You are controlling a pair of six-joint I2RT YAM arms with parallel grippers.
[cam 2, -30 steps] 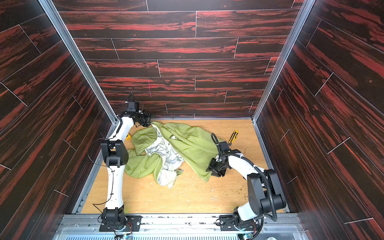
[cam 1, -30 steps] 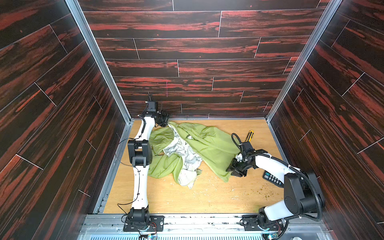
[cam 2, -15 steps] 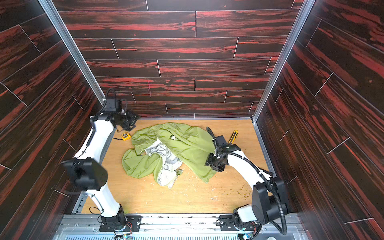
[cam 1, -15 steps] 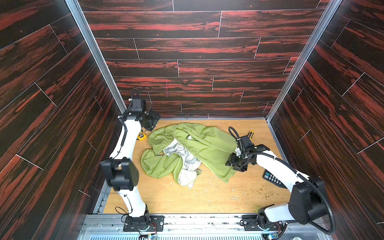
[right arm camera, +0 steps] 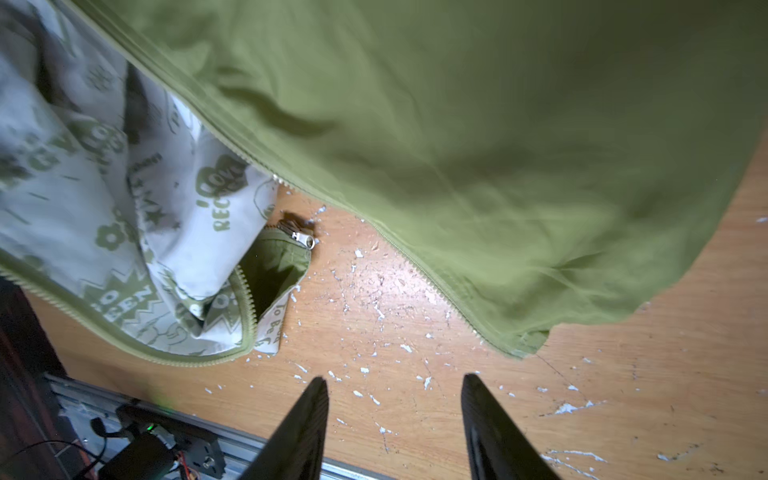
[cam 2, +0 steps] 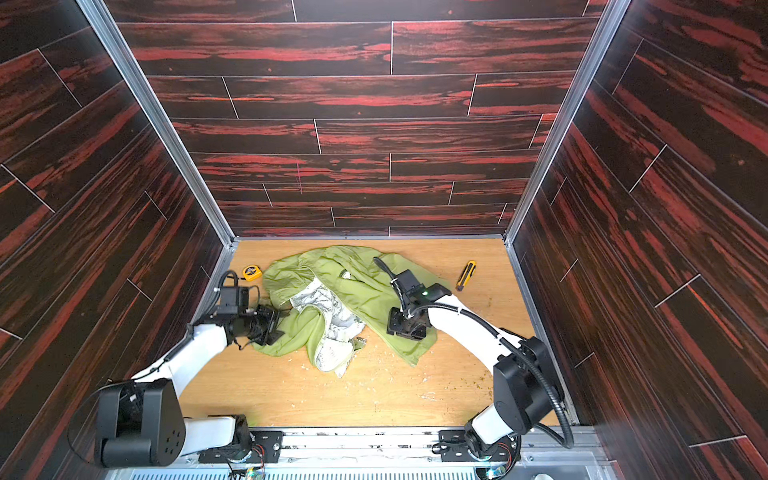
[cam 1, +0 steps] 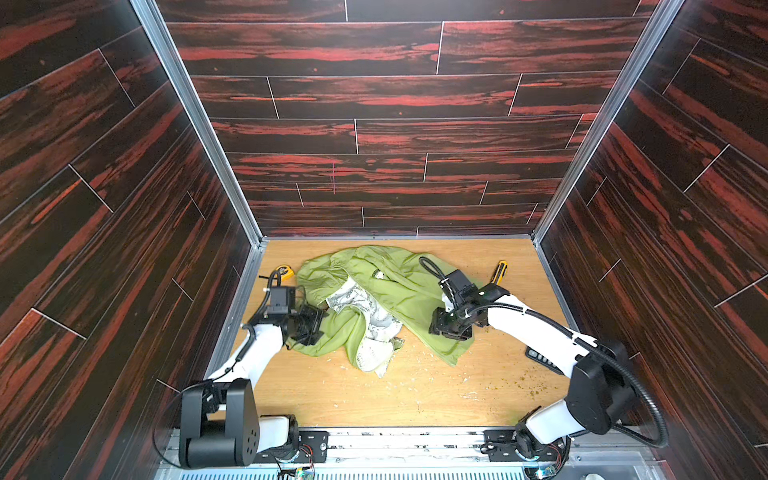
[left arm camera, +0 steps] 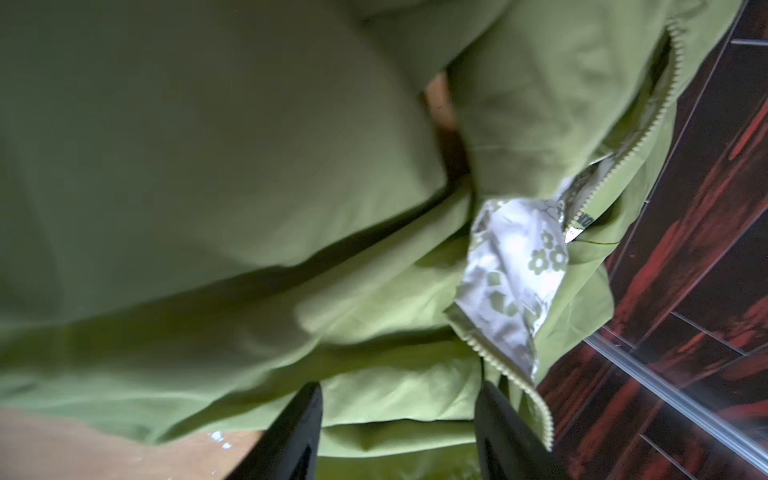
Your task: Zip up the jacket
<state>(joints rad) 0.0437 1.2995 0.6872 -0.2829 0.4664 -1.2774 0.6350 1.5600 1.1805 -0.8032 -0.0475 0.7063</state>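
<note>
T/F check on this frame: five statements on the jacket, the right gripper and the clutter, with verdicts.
1. The jacket is fully zipped. False: it lies crumpled and open, with the patterned lining showing.
2. The right gripper is open with nothing between its fingers. True.
3. The zipper slider shows in the right wrist view, lying against the table. True.
4. The tape measure sits on top of the jacket. False: it is on bare wood beside it, near the left wall in both top views.
5. The utility knife is buried under the jacket. False: it lies uncovered on the table by the right arm.
</note>
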